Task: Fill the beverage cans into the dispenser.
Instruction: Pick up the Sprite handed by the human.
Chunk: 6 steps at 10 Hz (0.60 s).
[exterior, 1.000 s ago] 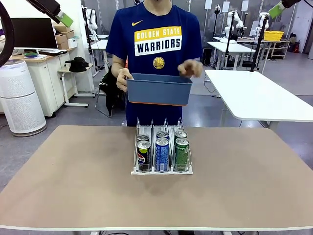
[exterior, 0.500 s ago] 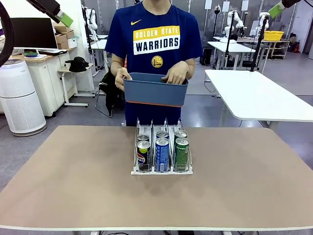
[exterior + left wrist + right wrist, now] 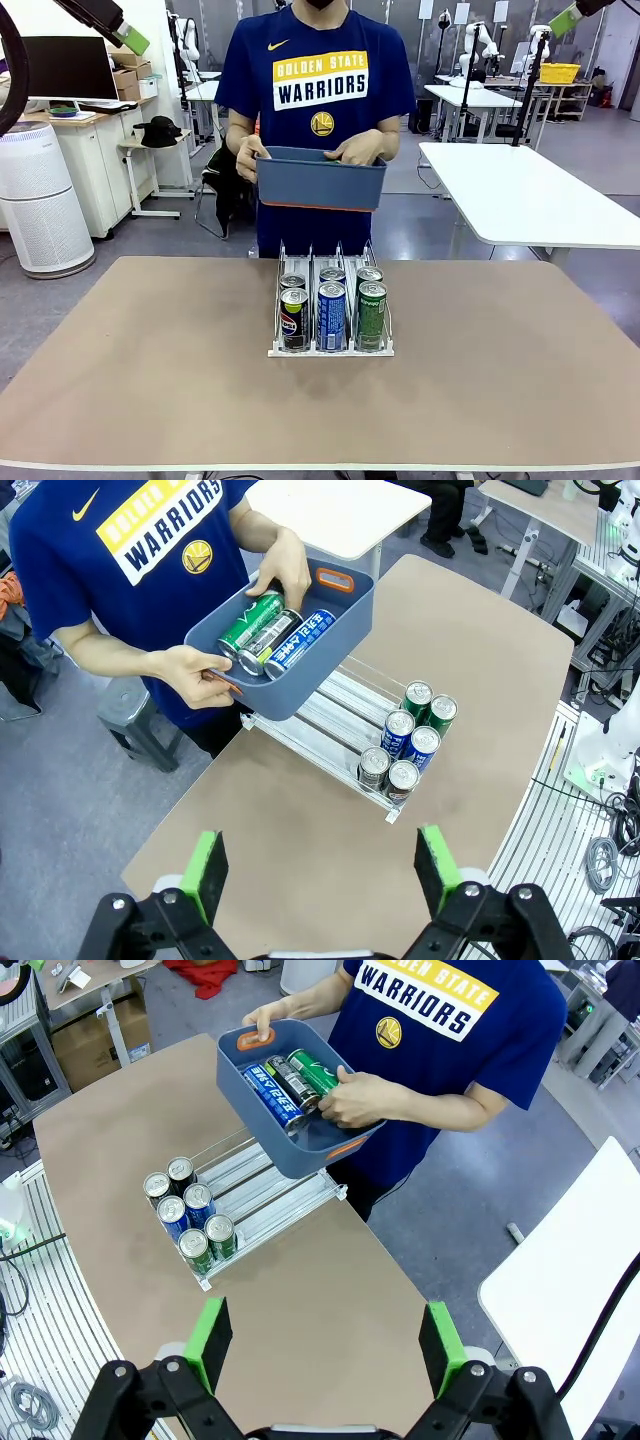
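The clear dispenser [image 3: 330,345] stands at the table's middle with beverage cans [image 3: 331,315] upright at its near end, two in each of its three lanes. Behind the table a person holds a blue-grey tub [image 3: 320,185] above the far edge. In the left wrist view the tub [image 3: 320,655] holds a green can [image 3: 250,623], a dark can [image 3: 266,640] and a blue can [image 3: 302,642] lying down, with one hand [image 3: 285,568] reaching in. My left gripper [image 3: 322,870] and right gripper [image 3: 325,1345] hang high above the table, both open with nothing between the fingers.
The dispenser [image 3: 262,1203] has bare lane room behind its cans [image 3: 190,1218]. Wide tabletop [image 3: 150,380] lies free on both sides. A white table [image 3: 530,200] stands at the back right, an air purifier [image 3: 40,200] at the left.
The person's free hand has come down from above the tub's rim into the tub. Neither gripper has moved.
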### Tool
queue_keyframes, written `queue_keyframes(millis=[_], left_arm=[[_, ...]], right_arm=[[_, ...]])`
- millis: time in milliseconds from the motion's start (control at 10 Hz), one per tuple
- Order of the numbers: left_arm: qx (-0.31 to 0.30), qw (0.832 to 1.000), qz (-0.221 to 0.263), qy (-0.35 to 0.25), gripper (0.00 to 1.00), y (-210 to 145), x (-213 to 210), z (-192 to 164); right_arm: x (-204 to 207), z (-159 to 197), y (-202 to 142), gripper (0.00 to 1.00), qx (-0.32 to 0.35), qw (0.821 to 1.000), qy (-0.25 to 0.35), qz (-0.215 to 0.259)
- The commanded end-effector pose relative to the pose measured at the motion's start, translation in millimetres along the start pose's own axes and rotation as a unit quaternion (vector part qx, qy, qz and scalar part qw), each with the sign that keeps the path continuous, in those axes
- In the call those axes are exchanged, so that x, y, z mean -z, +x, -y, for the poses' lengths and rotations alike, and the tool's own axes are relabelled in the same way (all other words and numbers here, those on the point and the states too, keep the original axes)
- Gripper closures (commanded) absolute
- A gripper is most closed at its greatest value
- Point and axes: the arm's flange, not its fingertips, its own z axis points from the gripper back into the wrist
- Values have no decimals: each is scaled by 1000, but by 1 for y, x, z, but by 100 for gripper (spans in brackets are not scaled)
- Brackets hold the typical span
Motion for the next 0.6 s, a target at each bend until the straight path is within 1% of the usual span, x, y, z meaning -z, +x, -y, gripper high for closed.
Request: queue_keyframes(millis=[0,500], left_arm=[[1,1000,-2,1,0,0,1,1],[1,1000,-2,1,0,0,1,1]], right_arm=[[1,-1,1,0,-1,1000,0,-1],[1,-1,1,0,-1,1000,0,-1]])
